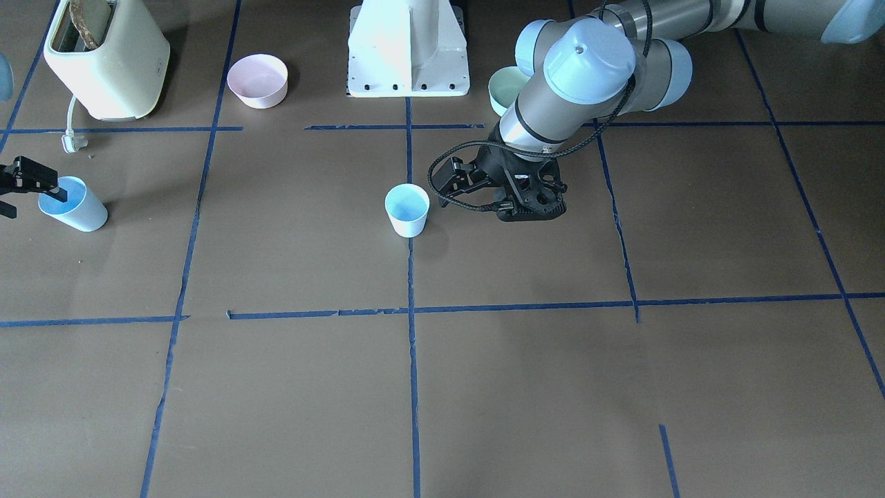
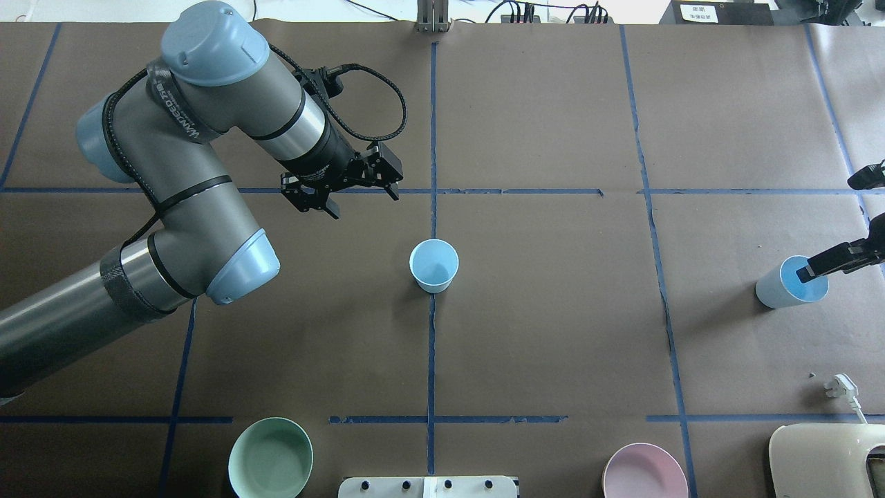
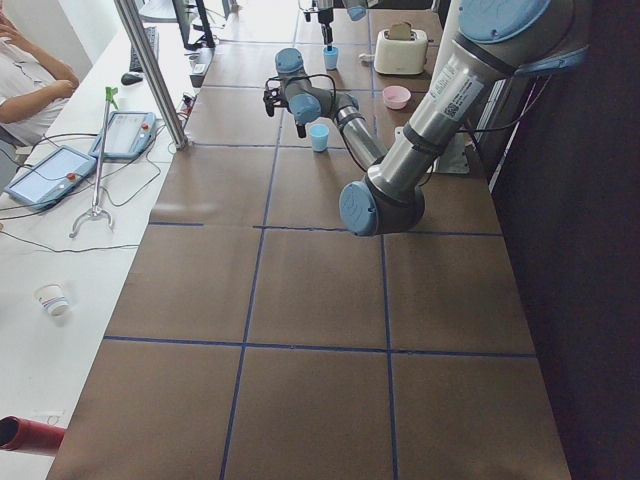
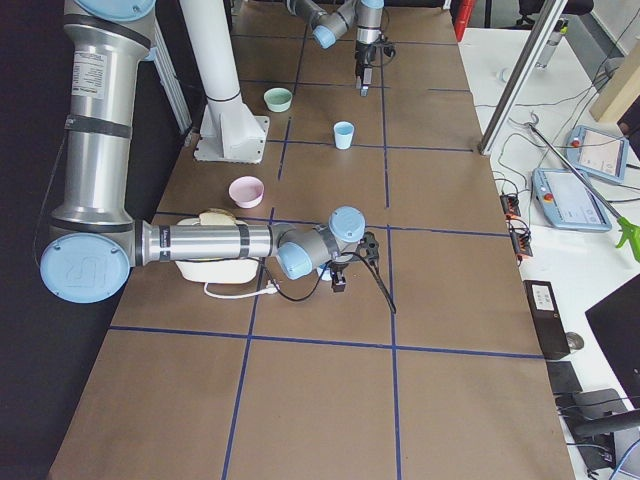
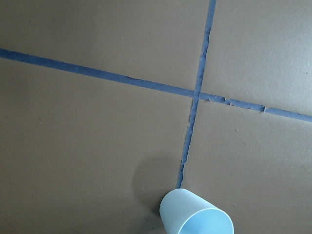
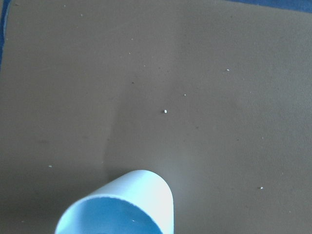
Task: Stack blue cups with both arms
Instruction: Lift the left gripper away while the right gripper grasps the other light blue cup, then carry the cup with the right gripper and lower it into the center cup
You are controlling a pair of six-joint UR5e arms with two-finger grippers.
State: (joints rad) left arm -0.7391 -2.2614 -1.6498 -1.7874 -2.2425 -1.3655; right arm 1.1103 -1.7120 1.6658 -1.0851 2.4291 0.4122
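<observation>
One blue cup (image 2: 433,265) stands upright at the table's middle, on a blue tape line; it also shows in the front view (image 1: 406,209) and at the bottom of the left wrist view (image 5: 195,219). My left gripper (image 2: 359,197) hovers beyond and to the left of it, open and empty. The second blue cup (image 2: 792,282) stands at the far right, and shows in the front view (image 1: 72,203) and the right wrist view (image 6: 122,204). My right gripper (image 2: 830,228) looks open, with one finger (image 2: 823,264) dipped inside this cup's rim and the other outside.
A mint-green bowl (image 2: 269,456) and a pink bowl (image 2: 643,474) sit near the robot's white pedestal (image 1: 408,48). A cream toaster (image 1: 104,55) with a loose plug (image 2: 840,384) stands near the right cup. An operator sits beside the table (image 3: 30,80).
</observation>
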